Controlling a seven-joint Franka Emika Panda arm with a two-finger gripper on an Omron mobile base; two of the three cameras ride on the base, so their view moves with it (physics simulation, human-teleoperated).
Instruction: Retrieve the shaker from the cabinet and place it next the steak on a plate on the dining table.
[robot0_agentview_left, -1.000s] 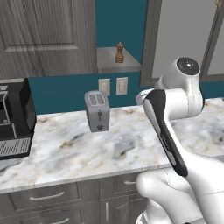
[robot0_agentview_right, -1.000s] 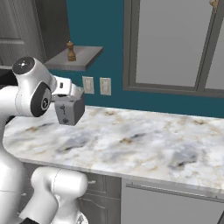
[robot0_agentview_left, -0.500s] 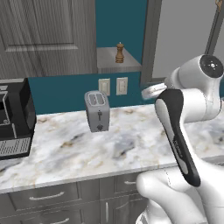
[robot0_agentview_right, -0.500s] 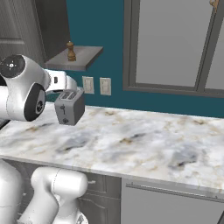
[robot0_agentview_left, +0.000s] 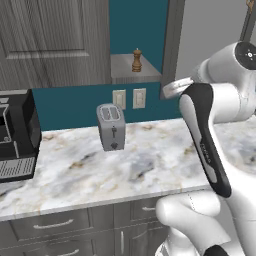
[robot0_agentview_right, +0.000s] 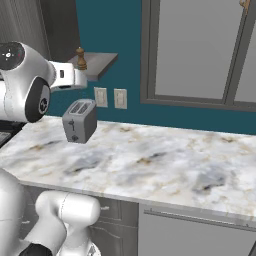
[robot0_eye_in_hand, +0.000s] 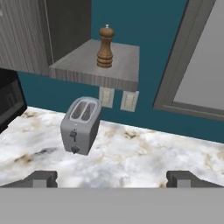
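The kitchen counter (robot0_eye_in_hand: 144, 153), a long white marble top veined in grey and tan, spreads out below and ahead of the gripper (robot0_eye_in_hand: 111, 178); grey drawers (robot0_agentview_left: 65, 225) run under its front edge. Above it, ahead and to the upper left of the gripper in the hand view, hangs the cabinet (robot0_eye_in_hand: 26, 35) — grey wood-grain, its door shut, with an open grey shelf (robot0_eye_in_hand: 87, 70) beside it against the teal wall (robot0_eye_in_hand: 131, 26). A black coffee machine (robot0_agentview_left: 15, 135) stands on the marble well off to the gripper's left. Nearer, ahead and slightly left of the fingertips, a silver two-slot toaster (robot0_eye_in_hand: 81, 126) stands upright on the marble, just below the shelf and in front of two pale wall outlets (robot0_eye_in_hand: 118, 99).

The shaker (robot0_eye_in_hand: 105, 47) — small, brown, knob-topped — stands upright on the shelf, above and beyond the toaster, well apart from the gripper.

The gripper's two dark fingertips (robot0_eye_in_hand: 41, 178) are spread wide, with nothing between them.
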